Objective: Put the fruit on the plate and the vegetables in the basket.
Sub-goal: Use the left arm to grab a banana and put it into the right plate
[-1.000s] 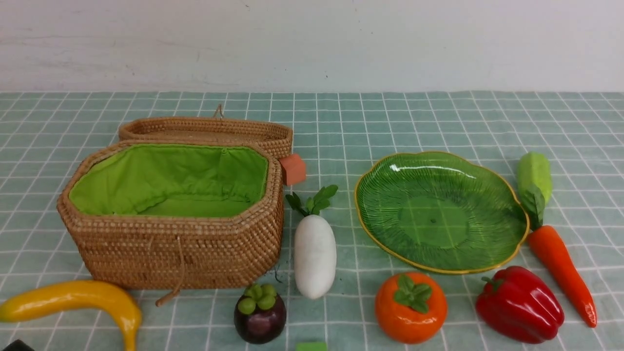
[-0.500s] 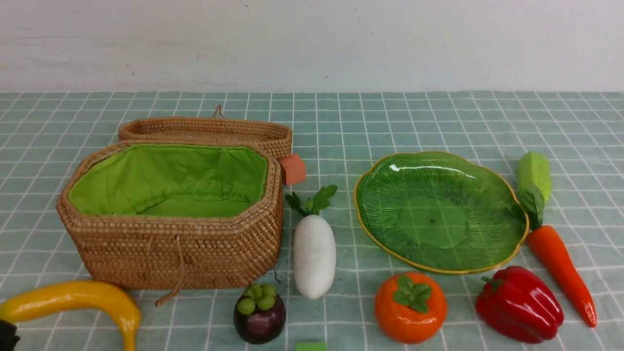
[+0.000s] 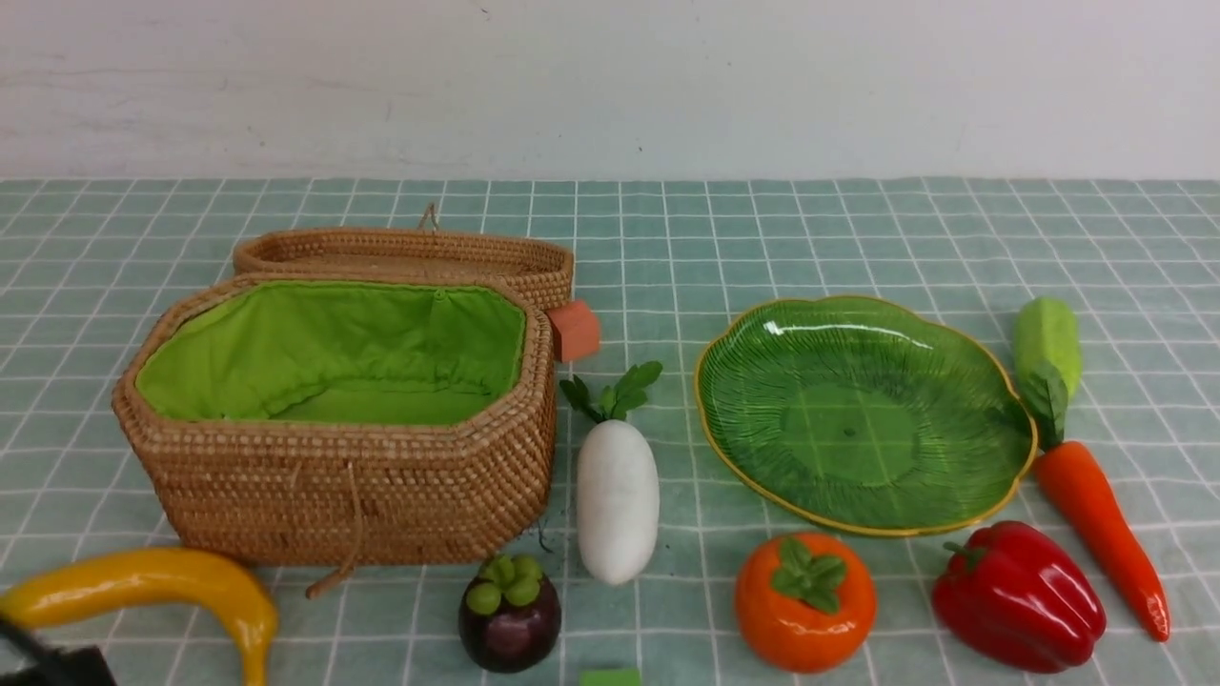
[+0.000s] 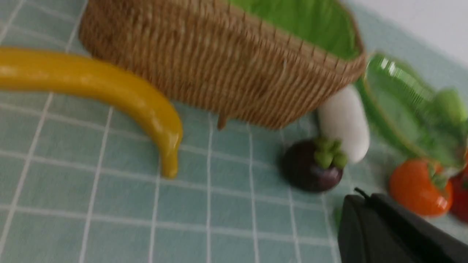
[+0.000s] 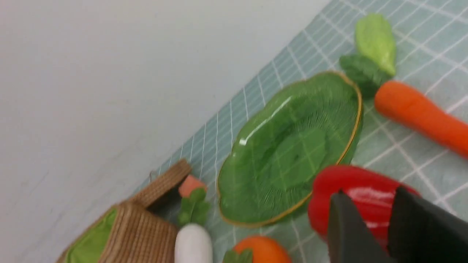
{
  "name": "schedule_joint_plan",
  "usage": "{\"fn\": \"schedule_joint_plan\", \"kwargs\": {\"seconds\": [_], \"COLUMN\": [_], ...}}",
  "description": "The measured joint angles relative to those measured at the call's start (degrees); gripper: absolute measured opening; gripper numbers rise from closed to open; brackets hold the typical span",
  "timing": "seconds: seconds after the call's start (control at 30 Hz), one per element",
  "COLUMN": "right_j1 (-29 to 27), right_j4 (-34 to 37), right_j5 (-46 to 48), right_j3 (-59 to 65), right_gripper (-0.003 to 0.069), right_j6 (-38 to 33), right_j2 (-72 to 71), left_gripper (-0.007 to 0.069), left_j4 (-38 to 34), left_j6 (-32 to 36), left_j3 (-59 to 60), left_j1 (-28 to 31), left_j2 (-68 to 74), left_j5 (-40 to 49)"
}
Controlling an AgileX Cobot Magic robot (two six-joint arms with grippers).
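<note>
In the front view the basket point(image 3: 353, 495) is sitting open at centre left. Its lid point(image 3: 400, 252) is lying behind it, and an orange block point(image 3: 575, 330) is sitting at its right rear corner. The radish point(image 3: 618, 500) is lying just beside the basket's right wall, with a narrow strip of cloth point(image 3: 667, 238) showing between it and the plate point(image 3: 858, 419) at centre right. The green vegetable point(image 3: 1047, 338) and carrot point(image 3: 1096, 524) are lining the plate's right edge. A wide band of cloth is running behind basket and plate up to the wall point(image 3: 610, 86).

Along the bottom, the banana point(image 3: 143, 586), mangosteen point(image 3: 509, 615), persimmon point(image 3: 805, 600) and pepper point(image 3: 1018, 595) are lying apart in a row. The banana's tip is reaching the frame's left edge, and a green block point(image 3: 610, 677) is being cut by the bottom edge.

The left gripper point(image 3: 57, 664) is poking into the lower left corner, just under the banana's left end. It is shut. In its own wrist view the right gripper point(image 5: 369, 193) is hanging with fingers point(image 5: 351, 230) parted and holding nothing, the pepper lying behind them.

Compared with half a second ago, the left gripper is showing further into the corner. The fruit, vegetables, plate and basket are lying where they were.
</note>
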Motion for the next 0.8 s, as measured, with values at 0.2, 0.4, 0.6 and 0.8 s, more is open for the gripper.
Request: {"fn": "schedule_joint_plan", "kwargs": {"seconds": [0.2, 0.4, 0.6, 0.8], "right_j1": [6.8, 10.7, 11.4, 11.5], "right_j4": [-0.2, -2.7, -4.2, -4.4], "right_j5": [26.7, 46.9, 54.7, 55.3], "right_j3": [-21.4, -39.1, -50.0, -50.2], "right_gripper": [-0.0006, -0.0018, -0.0018, -0.0013], "right_j6": [-15.9, -26.9, -38.8, -39.9], "right_j2": [7.0, 17.5, 24.2, 24.5], "left_gripper": [-0.0013, -0.0013, -0.0013, -0.0013], "left_j4": [1.6, 3.9, 10.3, 9.3], "left_j6": [8.2, 11.6, 14.2, 34.3], "left_j3": [-10.4, -19.0, -32.0, -37.0], "left_j1": [0.0, 0.0, 0.9, 8.3], "left_j2": [18.2, 28.3, 41.9, 47.4], "left_j5": [12.1, 15.4, 20.8, 26.7]}}
